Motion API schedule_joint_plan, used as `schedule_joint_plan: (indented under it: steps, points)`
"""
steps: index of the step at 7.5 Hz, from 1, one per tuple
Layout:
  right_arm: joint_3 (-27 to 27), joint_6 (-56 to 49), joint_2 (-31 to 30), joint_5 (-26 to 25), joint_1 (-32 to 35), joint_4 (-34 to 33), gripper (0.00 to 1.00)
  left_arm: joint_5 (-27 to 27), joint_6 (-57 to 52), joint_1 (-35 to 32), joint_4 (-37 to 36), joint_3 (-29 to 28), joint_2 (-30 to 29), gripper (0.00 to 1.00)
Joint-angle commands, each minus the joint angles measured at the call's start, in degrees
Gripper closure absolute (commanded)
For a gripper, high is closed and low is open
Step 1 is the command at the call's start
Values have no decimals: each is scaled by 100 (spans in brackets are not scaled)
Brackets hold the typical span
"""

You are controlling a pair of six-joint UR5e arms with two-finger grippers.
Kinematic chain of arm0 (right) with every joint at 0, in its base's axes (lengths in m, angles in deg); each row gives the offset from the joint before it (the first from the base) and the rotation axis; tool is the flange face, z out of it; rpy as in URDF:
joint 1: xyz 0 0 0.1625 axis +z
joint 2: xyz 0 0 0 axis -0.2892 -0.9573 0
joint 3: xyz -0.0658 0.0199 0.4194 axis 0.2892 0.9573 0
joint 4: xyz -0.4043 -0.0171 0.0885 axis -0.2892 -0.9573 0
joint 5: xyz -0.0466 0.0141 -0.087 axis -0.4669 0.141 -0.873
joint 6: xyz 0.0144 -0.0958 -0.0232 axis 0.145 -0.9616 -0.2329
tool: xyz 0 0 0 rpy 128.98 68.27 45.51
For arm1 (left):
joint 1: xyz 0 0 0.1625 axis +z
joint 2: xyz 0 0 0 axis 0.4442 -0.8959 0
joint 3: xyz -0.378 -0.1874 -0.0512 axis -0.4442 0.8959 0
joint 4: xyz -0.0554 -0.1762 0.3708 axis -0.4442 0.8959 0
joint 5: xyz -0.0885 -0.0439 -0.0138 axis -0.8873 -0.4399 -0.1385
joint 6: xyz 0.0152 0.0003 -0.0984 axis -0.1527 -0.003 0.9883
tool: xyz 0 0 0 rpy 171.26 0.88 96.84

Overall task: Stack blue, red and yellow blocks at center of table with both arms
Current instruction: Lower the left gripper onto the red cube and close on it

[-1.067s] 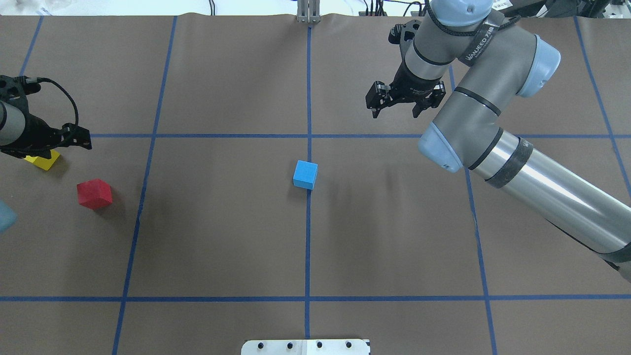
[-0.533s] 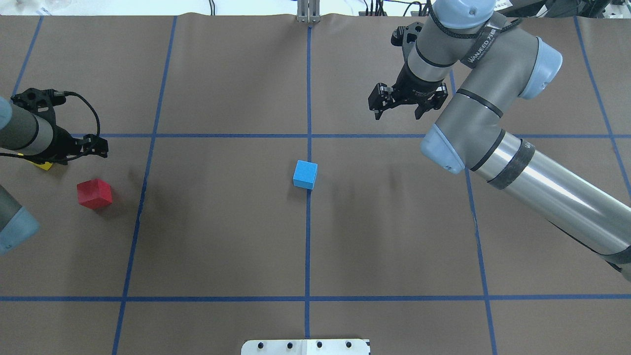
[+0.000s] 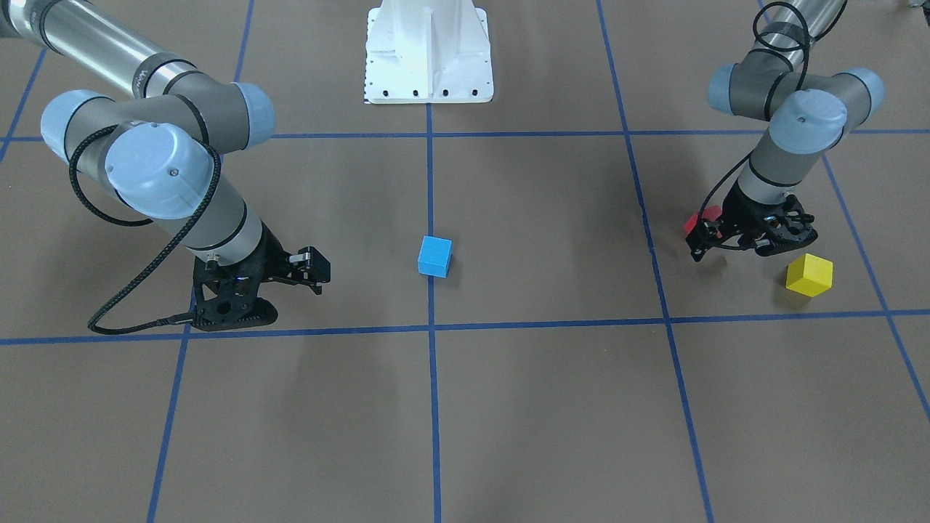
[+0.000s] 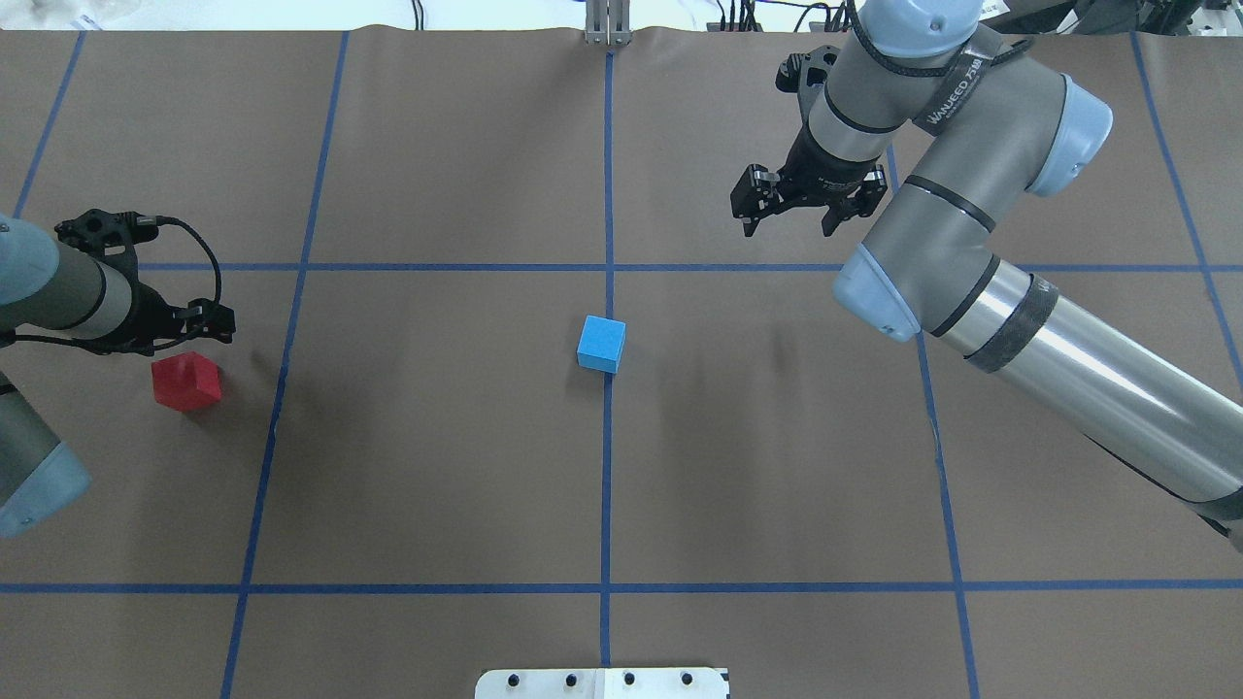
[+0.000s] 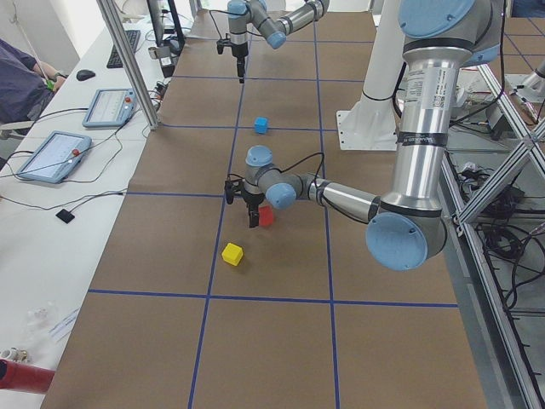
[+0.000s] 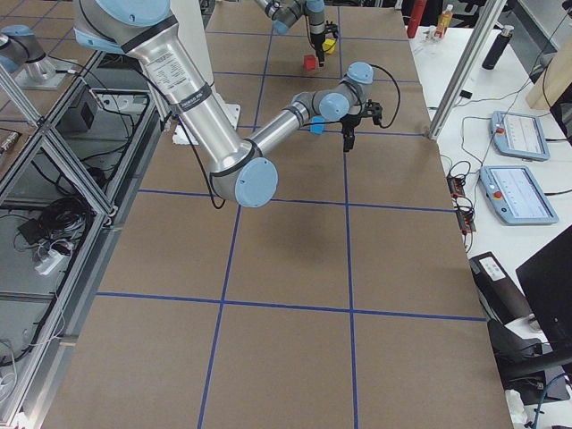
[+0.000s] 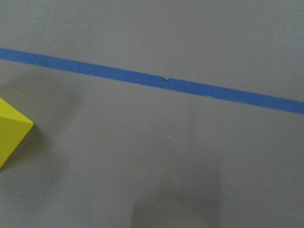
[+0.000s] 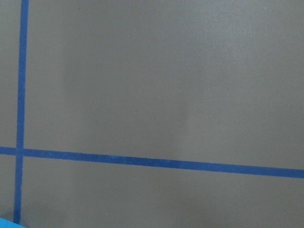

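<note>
The blue block [image 4: 601,345] sits at the table's center on the middle tape line; it also shows in the front view [image 3: 434,256]. The red block [image 4: 185,381] lies at the far left. My left gripper [image 4: 209,325] hovers just beyond it, open and empty. In the front view the left gripper [image 3: 748,245] partly hides the red block [image 3: 703,218]. The yellow block [image 3: 809,274] lies just beside it and is hidden under the arm in the overhead view. Its corner shows in the left wrist view [image 7: 9,133]. My right gripper [image 4: 789,225] is open and empty, over the far right of center.
The brown table cover carries a grid of blue tape lines [image 4: 606,194]. The white robot base plate [image 4: 602,682] sits at the near edge. In the left side view, tablets [image 5: 51,153] and cables lie on a side bench beyond the table's far edge.
My left arm has moved right and toward the near side, from over the yellow block to beside the red block. My right gripper has drifted slightly right. The blocks have not moved.
</note>
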Motion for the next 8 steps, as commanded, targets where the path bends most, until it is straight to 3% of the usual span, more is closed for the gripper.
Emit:
schedule_joint_plan:
  steps: [1,6,8]
  points:
    - [-7,0,-42,-4,8,-3,1,-101,5,16,-21,334,304,0]
    - [-16,0,-122,-22,8,6,1,-66,31,314,-21,326,313,1]
    - [-25,0,-130,-13,25,6,1,-57,259,341,-29,378,322,100]
